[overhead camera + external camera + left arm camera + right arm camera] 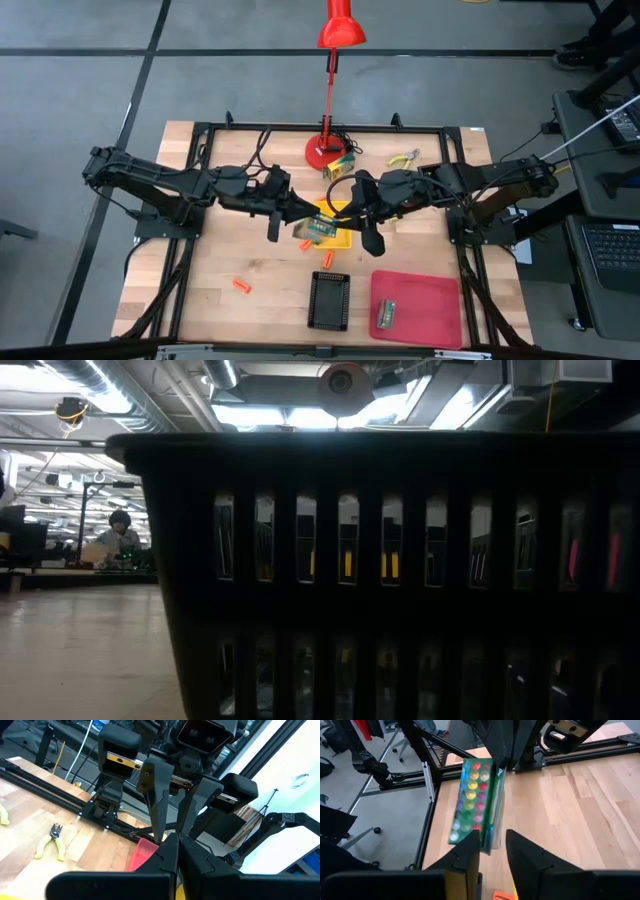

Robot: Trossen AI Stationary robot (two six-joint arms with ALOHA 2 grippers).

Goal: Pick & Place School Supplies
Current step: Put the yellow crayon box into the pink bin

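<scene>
Risk of dropping flat green box of coloured dots point(476, 800) onto bench point(210, 280): left gripper point(501, 767) jaws pinch only its edge, right gripper point(492, 845) jaws parted loosely around it.

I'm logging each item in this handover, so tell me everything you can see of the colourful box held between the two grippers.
The box is flat and oblong, green-edged, its face printed with rows of coloured dots, with a glossy, clear-wrapped look. It hangs in the air, upright and a little tilted, over the yellow tray near the table's middle. The left gripper pinches its upper end, while the right gripper has its fingers on either side of the lower end; whether they press it is unclear.
</scene>
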